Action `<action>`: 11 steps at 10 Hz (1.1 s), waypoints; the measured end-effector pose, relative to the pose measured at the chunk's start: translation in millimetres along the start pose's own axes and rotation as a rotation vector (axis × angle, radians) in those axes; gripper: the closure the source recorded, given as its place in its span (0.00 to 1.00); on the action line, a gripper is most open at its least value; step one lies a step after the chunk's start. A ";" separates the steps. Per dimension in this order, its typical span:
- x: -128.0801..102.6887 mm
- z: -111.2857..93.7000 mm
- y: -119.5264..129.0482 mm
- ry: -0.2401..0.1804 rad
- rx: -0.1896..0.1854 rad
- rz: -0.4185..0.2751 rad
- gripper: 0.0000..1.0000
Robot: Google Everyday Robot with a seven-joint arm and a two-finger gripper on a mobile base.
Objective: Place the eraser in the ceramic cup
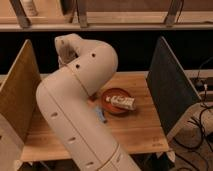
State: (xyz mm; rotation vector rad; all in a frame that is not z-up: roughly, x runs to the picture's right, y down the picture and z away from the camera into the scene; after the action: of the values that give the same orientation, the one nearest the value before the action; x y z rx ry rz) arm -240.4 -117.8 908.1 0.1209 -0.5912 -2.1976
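Observation:
A round reddish-brown bowl sits on the wooden table (135, 130), right of centre. A white bottle with dark markings lies across its opening. My large white arm (80, 95) bends up from the bottom of the view and curls over the table's left half. My gripper does not show in this view. It is hidden behind the arm's upper links or lies out of view near the back left.
A small blue object (101, 114) lies on the table beside the arm, left of the bowl. A tan divider panel (19, 92) stands at the left and a dark grey one (172, 92) at the right. Cables (202, 125) hang at the far right.

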 end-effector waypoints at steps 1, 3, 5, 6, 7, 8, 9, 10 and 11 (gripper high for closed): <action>0.0 0.0 0.0 0.000 0.000 0.000 0.96; -0.1 0.0 0.1 0.000 0.000 0.000 0.96; -0.1 0.0 0.1 0.000 0.000 0.000 0.96; -0.1 0.0 0.1 0.000 0.000 0.000 0.96; -0.1 0.0 0.1 0.000 0.000 0.000 0.97; -0.1 0.0 0.1 0.000 0.000 0.000 1.00; -0.2 0.1 0.1 0.000 0.000 0.000 0.98; -0.2 0.0 0.1 0.000 0.000 0.000 0.93; -0.2 0.1 0.1 0.000 0.000 0.000 0.84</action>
State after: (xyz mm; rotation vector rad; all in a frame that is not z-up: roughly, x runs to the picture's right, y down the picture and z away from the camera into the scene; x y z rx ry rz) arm -240.2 -117.7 908.1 0.1206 -0.5913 -2.1973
